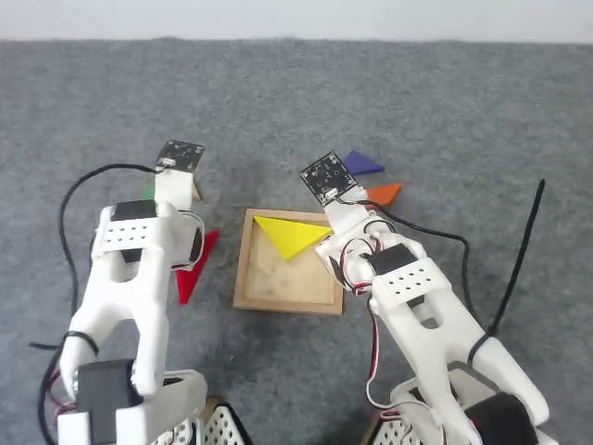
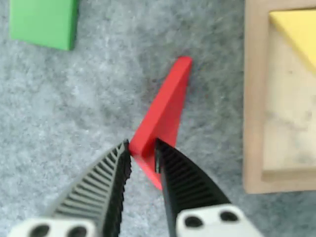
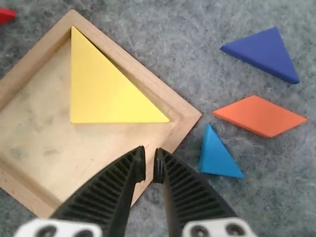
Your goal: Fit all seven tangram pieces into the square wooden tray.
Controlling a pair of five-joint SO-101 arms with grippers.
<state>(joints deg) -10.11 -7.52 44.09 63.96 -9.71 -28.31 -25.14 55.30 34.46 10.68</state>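
Note:
The square wooden tray [image 1: 252, 289] lies between the two arms, with a large yellow triangle [image 1: 292, 234] in its far corner. The red triangle [image 2: 165, 106] rests on the carpet left of the tray [image 2: 253, 98], one end raised. My left gripper [image 2: 142, 148] is shut on that raised near corner. My right gripper [image 3: 148, 165] hangs shut over the tray's right rim [image 3: 182, 116], close to the yellow triangle [image 3: 106, 89], with nothing between its fingers.
A dark blue triangle [image 3: 264, 52], an orange parallelogram [image 3: 259, 116] and a small light blue triangle [image 3: 215, 155] lie on the grey carpet right of the tray. A green piece [image 2: 44, 22] sits beyond the red triangle, far left.

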